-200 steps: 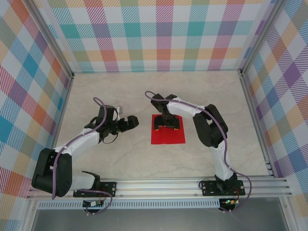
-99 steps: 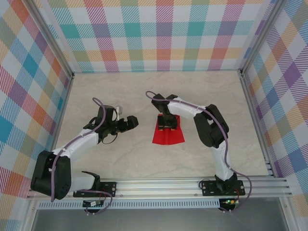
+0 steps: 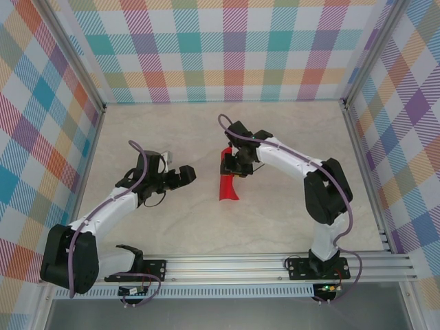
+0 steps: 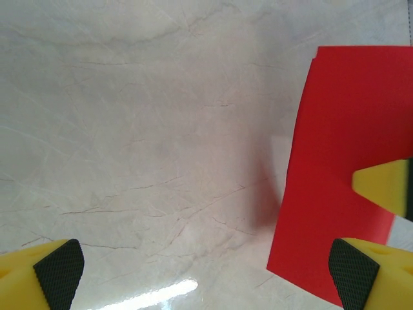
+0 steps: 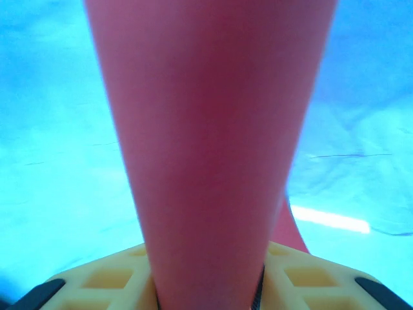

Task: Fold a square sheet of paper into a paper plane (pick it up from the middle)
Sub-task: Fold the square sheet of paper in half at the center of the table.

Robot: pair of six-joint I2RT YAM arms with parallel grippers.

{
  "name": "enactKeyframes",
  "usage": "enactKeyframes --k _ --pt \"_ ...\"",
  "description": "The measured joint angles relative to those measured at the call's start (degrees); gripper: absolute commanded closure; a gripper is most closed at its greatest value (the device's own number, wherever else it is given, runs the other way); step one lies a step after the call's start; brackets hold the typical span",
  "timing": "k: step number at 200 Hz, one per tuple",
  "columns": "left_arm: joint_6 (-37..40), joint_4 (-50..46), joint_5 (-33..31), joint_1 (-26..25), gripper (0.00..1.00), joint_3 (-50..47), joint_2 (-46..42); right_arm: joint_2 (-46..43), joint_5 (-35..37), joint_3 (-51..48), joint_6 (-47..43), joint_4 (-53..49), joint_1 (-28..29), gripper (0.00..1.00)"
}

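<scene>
Right fingers point(image 5: 103, 281) clamp the thin bright red square sheet of paper point(image 3: 227, 187), draped and curled, left fingers point(image 4: 58, 266) spread wide nearby

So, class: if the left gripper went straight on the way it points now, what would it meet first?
Probably the bare table top; the left gripper aims to one side of the red sheet held up by the right gripper, though depth is unclear.

- Paper point(image 3: 227, 187): thin red sheet, matt, smooth, unmarked.
- Table point(image 3: 206, 227): pale marble-look top, smooth, with a glossy streak of glare.
- Left fingers point(image 4: 387, 287): yellow plastic, matt.
- Pads point(image 4: 59, 270): black, finely textured, rubbery-looking.
- Rail point(image 3: 227, 264): bare ribbed metal with a dull shine.
- Arms point(image 3: 113, 206): white and black plastic shells, slightly glossy.
- Walls point(image 3: 227, 48): printed check, matt.
</scene>
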Motion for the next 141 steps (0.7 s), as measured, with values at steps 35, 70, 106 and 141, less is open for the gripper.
enactKeyframes --k 35,70,106,141 --pt "-0.4 -0.6 -0.3 0.0 0.00 0.7 -0.9 -4.3 -12.9 -7.1 3.8 11.8 -3.9 0.62" --pt "-1.2 -1.3 0.3 0.0 0.00 1.8 -2.1 -4.4 -21.7 -14.3 7.9 22.8 -7.2 0.61" --pt "-2.9 -1.2 0.5 -0.2 0.00 1.8 -2.1 -1.4 -25.4 -20.3 9.5 29.0 -9.2 0.61" --pt "-3.9 -1.1 1.0 -1.0 0.00 1.8 -2.1 0.0 -25.5 -24.1 8.7 29.0 -10.3 0.60"
